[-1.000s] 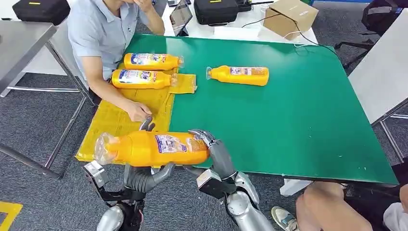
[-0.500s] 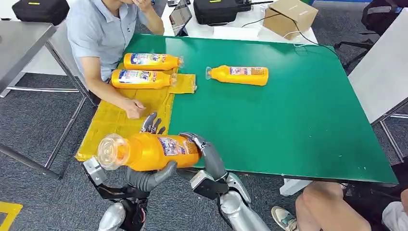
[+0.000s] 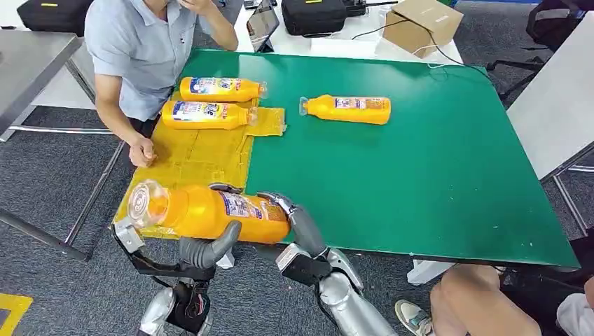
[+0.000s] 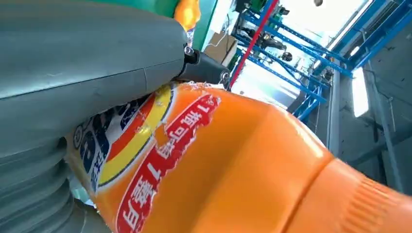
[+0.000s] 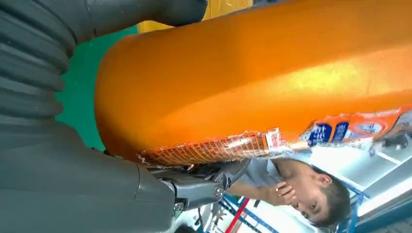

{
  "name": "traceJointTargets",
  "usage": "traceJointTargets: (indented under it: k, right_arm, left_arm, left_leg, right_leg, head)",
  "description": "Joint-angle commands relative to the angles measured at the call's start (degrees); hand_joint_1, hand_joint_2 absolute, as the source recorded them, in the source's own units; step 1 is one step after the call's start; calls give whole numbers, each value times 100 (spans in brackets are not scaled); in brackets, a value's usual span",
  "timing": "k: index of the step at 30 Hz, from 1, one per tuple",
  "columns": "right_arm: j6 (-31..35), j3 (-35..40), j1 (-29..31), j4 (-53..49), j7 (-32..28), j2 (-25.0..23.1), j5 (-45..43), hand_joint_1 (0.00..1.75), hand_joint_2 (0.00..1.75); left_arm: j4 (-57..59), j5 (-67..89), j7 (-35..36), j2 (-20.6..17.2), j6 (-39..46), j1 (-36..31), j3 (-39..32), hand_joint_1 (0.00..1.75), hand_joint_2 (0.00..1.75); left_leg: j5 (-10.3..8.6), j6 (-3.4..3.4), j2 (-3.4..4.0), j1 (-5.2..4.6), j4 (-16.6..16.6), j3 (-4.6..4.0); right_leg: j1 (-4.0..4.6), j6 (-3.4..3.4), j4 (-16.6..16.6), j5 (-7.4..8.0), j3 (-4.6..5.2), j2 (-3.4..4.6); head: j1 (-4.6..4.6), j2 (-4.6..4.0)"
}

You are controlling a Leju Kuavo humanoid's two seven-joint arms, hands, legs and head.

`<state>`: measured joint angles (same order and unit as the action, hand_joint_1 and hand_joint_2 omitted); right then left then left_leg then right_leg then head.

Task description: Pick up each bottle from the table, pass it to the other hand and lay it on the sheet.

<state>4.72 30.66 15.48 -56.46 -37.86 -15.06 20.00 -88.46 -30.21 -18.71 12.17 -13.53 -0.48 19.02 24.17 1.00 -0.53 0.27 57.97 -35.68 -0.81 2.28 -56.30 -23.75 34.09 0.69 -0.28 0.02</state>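
An orange bottle (image 3: 210,212) with a clear cap hangs lying sideways over the table's front left corner, cap end pointing left. My left hand (image 3: 210,246) grips its middle, thumb underneath and fingers (image 3: 225,187) over the top. My right hand (image 3: 300,225) wraps its base end. Close up, the left hand (image 4: 73,73) presses on the labelled bottle (image 4: 252,165), and the right hand (image 5: 58,160) cups the bottle (image 5: 262,73). Two more bottles (image 3: 218,89) (image 3: 203,114) lie on the yellow sheet (image 3: 189,157). Another bottle (image 3: 348,109) lies on the green table (image 3: 434,175).
A person in a light blue shirt sits at the table's left side, one hand (image 3: 142,151) at the sheet's left edge. A cardboard box (image 3: 422,24) and black cases stand beyond the far edge. Someone's knee (image 3: 469,301) shows at the front right.
The held bottle has moved slightly left over the sheet's near end, its cap swinging further left. The person's hand has drawn back off the sheet to its left edge.
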Motion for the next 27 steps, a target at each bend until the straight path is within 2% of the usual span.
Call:
traceJointTargets:
  k: [1,3,4,9,13,17,19,21,25,27]
  right_arm:
    - [-189,487,184,506,-30,35,-25,0,175]
    - [-227,503,185,518,18,33,-39,0,175]
    - [-230,504,186,525,22,41,-41,0,0]
    - [381,347,155,410,91,131,122,0,0]
    - [1433,216,156,319,-99,198,564,0,0]
    - [1774,-43,80,123,-214,220,386,0,0]
    - [2274,-83,-37,-248,-214,311,407,0,0]
    - [2556,-180,-122,-429,-214,371,342,0,0]
    - [2620,-203,-136,-469,-214,371,347,0,0]
    - [3042,-555,-304,-634,-214,340,354,0,0]
  left_arm:
    - [509,-6,80,3,-19,-411,136,175,175]
    - [479,91,69,-34,66,-385,142,175,175]
    - [499,197,71,-52,165,-398,139,175,175]
    - [803,1561,39,-328,1338,-699,60,175,175]
    - [1092,1884,119,-511,1548,-1018,-181,175,175]
    - [1242,2633,51,-684,1955,-1364,-234,175,175]
    - [1339,3580,-9,-771,2515,-1590,-198,175,175]
    - [1461,4080,100,-829,2635,-1780,-223,175,175]
    - [1500,4256,146,-855,2699,-1822,-208,175,175]
    - [1927,5440,471,-964,3035,-2174,-207,175,175]
  left_leg:
    - [6,-5,-2,2,-6,27]
    - [5,-4,-1,3,-4,20]
    - [3,-3,0,0,-5,15]
    - [3,-5,-5,1,-8,24]
    - [-3,-4,-7,-2,-12,19]
    - [1,-7,2,2,-10,27]
    - [-4,-5,-8,0,-7,13]
    - [-7,-7,-21,5,-3,9]
    - [-6,-7,-22,5,-3,11]
    - [-9,-3,-16,2,-5,8]
  right_leg:
    - [5,-9,7,-8,-30,-12]
    - [5,-7,6,-6,-23,-9]
    - [1,-6,4,-4,-16,-7]
    - [3,-9,7,-6,-26,-13]
    - [-1,-7,7,-2,-20,-13]
    - [5,-12,7,-3,-28,-7]
    - [2,-7,3,-2,-15,-16]
    - [7,-8,2,-5,-16,-29]
    - [8,-9,2,-6,-18,-30]
    - [2,-5,1,-3,-9,-22]
  head:
    - [0,0]
    - [2,0]
    - [0,0]
    - [0,0]
    - [2,0]
    - [0,0]
    - [0,0]
    - [2,0]
    - [2,0]
    - [0,0]
